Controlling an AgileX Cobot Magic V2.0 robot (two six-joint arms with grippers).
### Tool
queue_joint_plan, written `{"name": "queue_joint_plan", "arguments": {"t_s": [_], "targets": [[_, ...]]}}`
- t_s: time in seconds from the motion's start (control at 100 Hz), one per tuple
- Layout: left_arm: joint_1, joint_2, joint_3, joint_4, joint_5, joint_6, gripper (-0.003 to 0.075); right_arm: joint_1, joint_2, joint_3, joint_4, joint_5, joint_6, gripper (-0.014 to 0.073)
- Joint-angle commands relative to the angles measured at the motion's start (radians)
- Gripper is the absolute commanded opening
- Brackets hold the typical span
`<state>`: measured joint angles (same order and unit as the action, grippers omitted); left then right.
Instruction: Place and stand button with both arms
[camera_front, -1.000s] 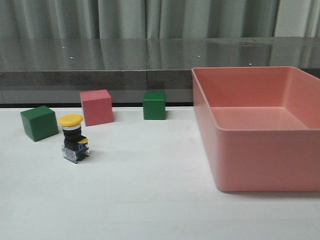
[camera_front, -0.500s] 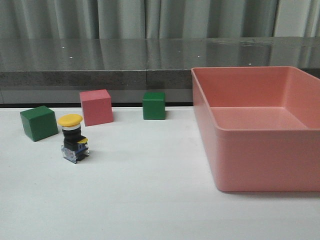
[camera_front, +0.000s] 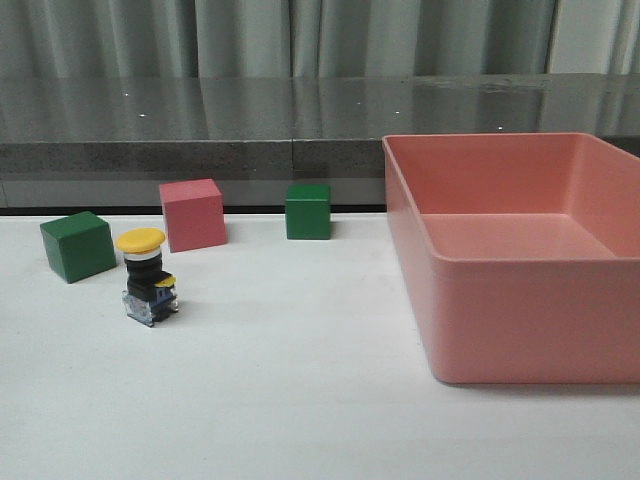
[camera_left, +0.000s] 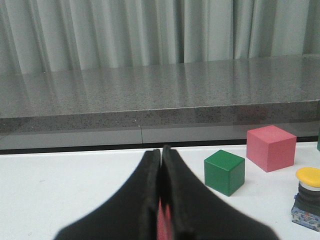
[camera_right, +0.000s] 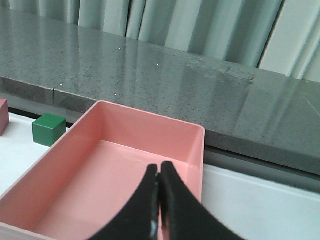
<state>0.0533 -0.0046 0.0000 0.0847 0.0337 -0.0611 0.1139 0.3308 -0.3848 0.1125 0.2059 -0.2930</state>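
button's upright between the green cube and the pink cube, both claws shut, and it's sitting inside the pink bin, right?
Not inside the bin. The front view shows the button standing on the white table, well left of the empty pink bin. The rest holds: green cube, pink cube, left claw and right claw shut.

Lighting even, soft, moderately bright; appears to come from overhead. Shadows weak: faint one beside button (camera_front: 147, 276), soft band under bin (camera_front: 520, 260) front wall. Dark ledge (camera_front: 200, 110) glossy, reflects curtain (camera_front: 300, 35) as pale streaks, with a few pinpoint glints. Front view slightly grainy, otherwise sharp. Both wrist views: near fingers (camera_left: 145, 200) (camera_right: 175, 210) blurred, out of focus; background in focus. No obvious edge distortion.
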Motion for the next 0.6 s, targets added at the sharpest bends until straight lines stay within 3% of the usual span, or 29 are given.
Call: {"name": "queue_joint_plan", "arguments": {"t_s": [0.0, 0.42, 0.59], "targets": [[0.001, -0.033, 0.030, -0.009, -0.081, -0.013, -0.0019, -0.007, 0.004, -0.027, 0.005, -0.081, 0.000, -0.0109], [0.001, -0.033, 0.030, -0.009, -0.081, -0.013, -0.0019, -0.007, -0.010, 0.008, -0.028, -0.098, 0.006, -0.0109], [0.001, -0.033, 0.030, -0.009, -0.081, -0.013, -0.0019, -0.007, -0.112, 0.131, -0.064, -0.159, 0.175, -0.0109]]}}
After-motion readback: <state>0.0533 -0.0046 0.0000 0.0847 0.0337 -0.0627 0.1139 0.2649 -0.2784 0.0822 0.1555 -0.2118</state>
